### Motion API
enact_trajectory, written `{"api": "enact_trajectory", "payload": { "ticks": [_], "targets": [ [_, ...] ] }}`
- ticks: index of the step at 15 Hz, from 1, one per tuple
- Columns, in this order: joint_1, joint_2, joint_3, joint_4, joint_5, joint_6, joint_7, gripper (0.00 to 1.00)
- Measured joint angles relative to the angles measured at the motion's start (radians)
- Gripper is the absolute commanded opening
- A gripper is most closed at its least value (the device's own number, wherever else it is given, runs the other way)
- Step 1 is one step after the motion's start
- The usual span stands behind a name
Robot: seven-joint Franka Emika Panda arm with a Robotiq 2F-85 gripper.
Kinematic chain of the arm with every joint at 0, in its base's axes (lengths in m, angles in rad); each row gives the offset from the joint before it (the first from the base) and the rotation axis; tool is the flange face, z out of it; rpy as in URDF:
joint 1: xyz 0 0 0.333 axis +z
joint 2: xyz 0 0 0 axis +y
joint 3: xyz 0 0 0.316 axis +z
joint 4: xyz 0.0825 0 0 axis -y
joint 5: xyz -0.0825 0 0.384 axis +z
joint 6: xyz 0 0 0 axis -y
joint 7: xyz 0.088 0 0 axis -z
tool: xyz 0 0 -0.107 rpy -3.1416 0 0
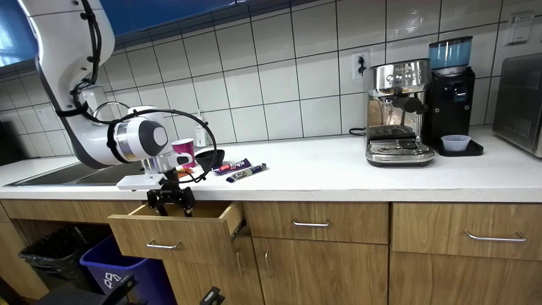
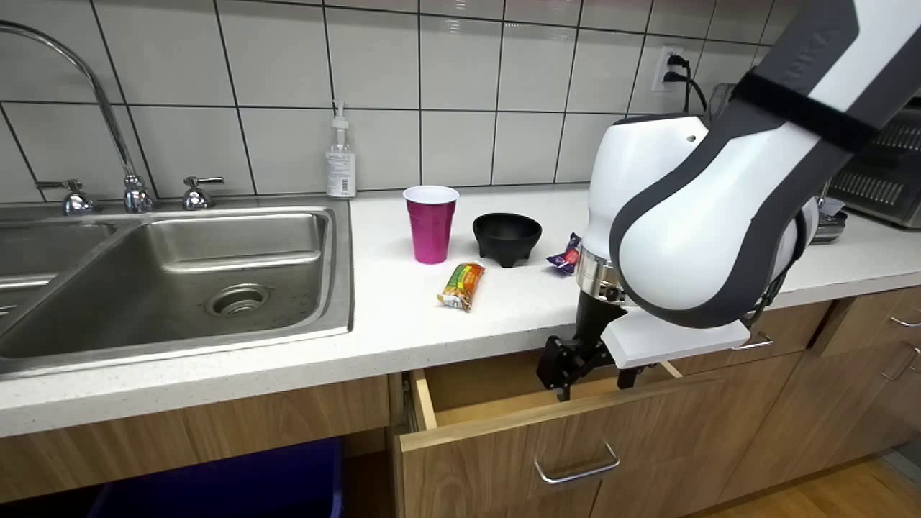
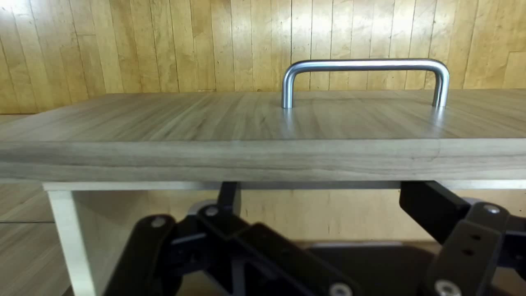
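My gripper (image 1: 174, 212) points down over the pulled-out wooden drawer (image 1: 169, 237), its jaws wide apart with nothing between them. In an exterior view the gripper (image 2: 596, 388) has its fingertips just inside the drawer front (image 2: 504, 460). In the wrist view the fingertips of the gripper (image 3: 320, 189) end at the inner side of the drawer front's top edge (image 3: 263, 160); I cannot tell whether they touch it. The metal handle (image 3: 365, 65) is on the outer face. The visible part of the drawer's inside holds no objects.
On the counter are a pink cup (image 2: 430, 230), black bowl (image 2: 507, 237), orange packet (image 2: 461, 286), purple wrapper (image 1: 232, 166) and blue-silver wrapper (image 1: 246, 173). A sink (image 2: 338, 273), coffee machine (image 1: 398, 110) and grinder (image 1: 451, 97) stand along it. A blue bin (image 1: 127, 271) is below.
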Motion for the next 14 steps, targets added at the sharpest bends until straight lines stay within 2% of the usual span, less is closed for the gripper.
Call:
{"api": "enact_trajectory", "payload": {
  "ticks": [14],
  "targets": [
    [-0.01, -0.064, 0.048, -0.102, 0.044, -0.072, -0.008, 1.0]
  ]
}}
